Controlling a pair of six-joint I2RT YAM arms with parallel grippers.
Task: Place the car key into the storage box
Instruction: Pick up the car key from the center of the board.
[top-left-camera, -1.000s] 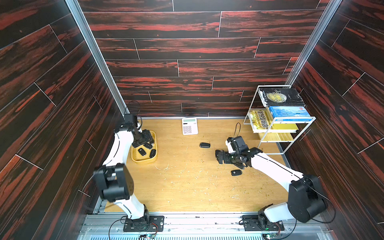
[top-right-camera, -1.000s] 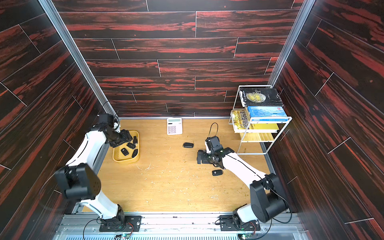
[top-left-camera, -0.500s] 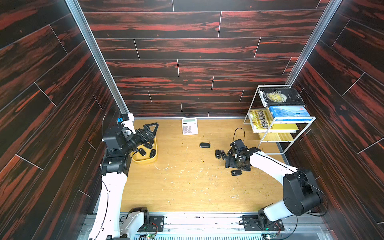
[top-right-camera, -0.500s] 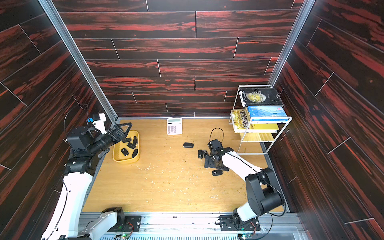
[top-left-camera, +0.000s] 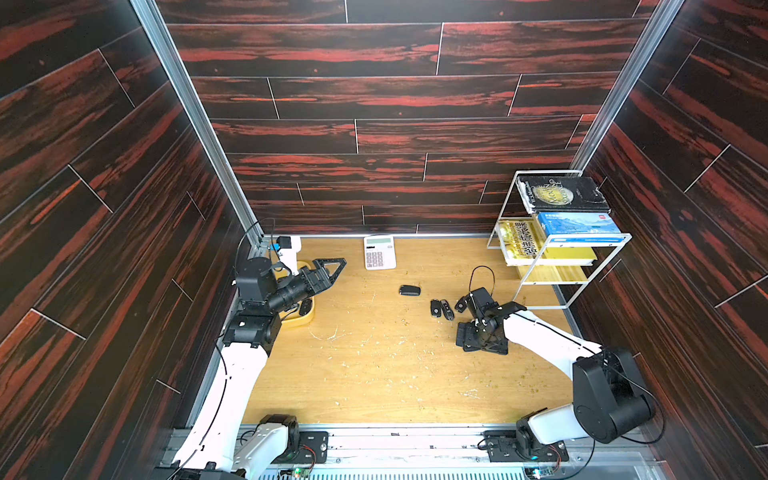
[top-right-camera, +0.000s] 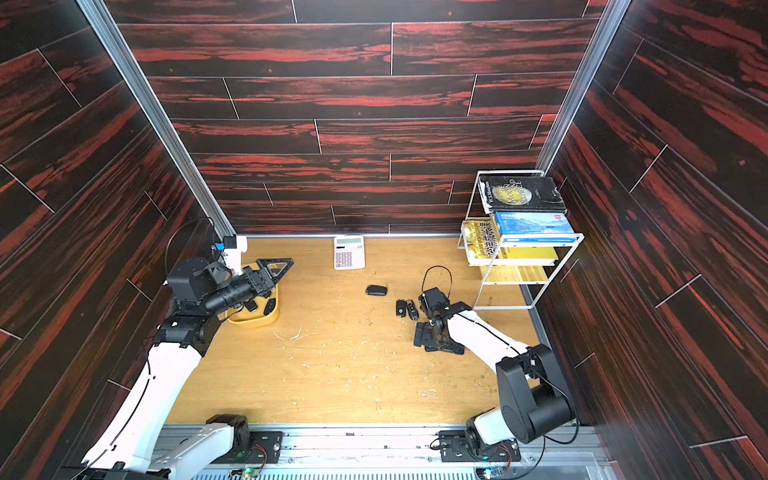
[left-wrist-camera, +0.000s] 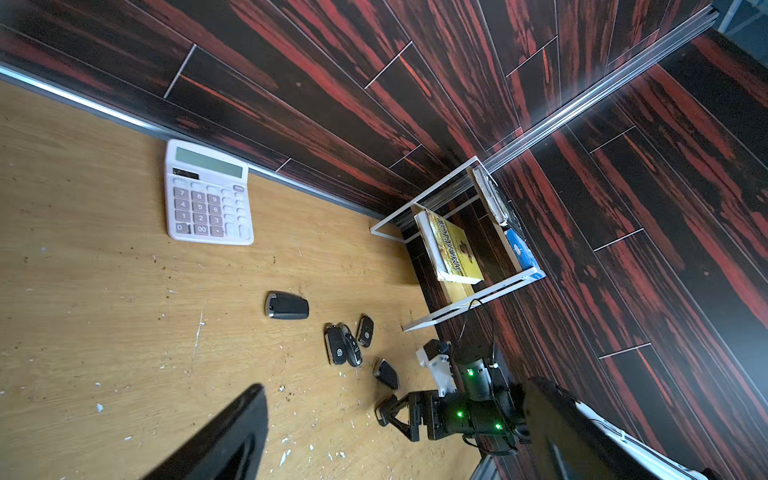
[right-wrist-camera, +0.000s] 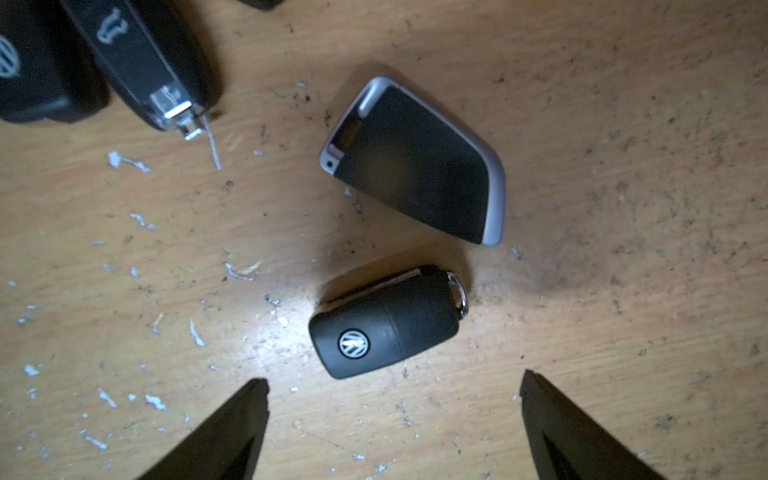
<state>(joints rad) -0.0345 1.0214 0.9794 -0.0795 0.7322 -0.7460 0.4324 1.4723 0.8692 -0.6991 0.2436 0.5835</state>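
Car key (right-wrist-camera: 384, 322) with VW badge lies on the desk (top-left-camera: 374, 374), just ahead of the right pincer (right-wrist-camera: 393, 384), which has dropped over it, released and empty. Left pincer (top-left-camera: 334, 272), also released, has lifted off the storage box (top-left-camera: 301, 322): next pick starting.

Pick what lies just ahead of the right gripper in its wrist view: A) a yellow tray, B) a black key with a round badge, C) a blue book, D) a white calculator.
B: the black key with a round badge lies on the wood right before the open right gripper.
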